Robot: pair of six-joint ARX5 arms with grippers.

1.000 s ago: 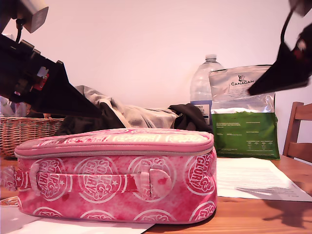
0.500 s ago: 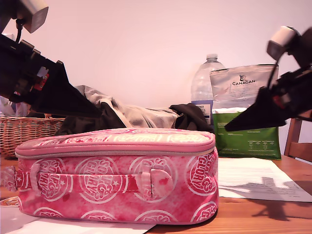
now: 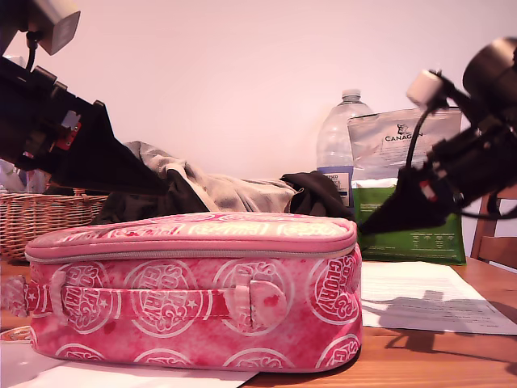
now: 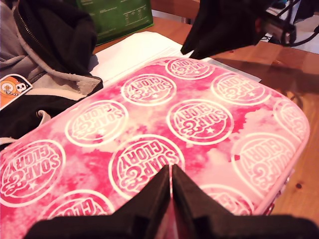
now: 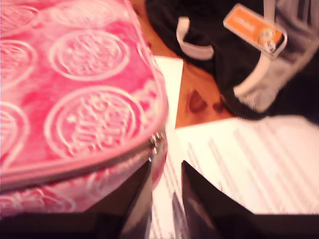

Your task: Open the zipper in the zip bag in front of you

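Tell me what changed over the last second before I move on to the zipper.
My second claw swung down from high on the exterior view's right toward the zip bag. Its tip now hangs just off the bag's end, about level with the zipper, open and holding nothing. My first claw, shut above the bag's top, the bag and the green pouch stayed put.

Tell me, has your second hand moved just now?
Yes. My second hand dropped toward the exterior view's left, from high on the foil pouch to beside the zip bag.

Wooden table point(image 3: 420, 356), zip bag point(image 3: 194, 299), papers point(image 3: 428, 301), clothes point(image 3: 230, 194), pouch point(image 3: 404, 234)
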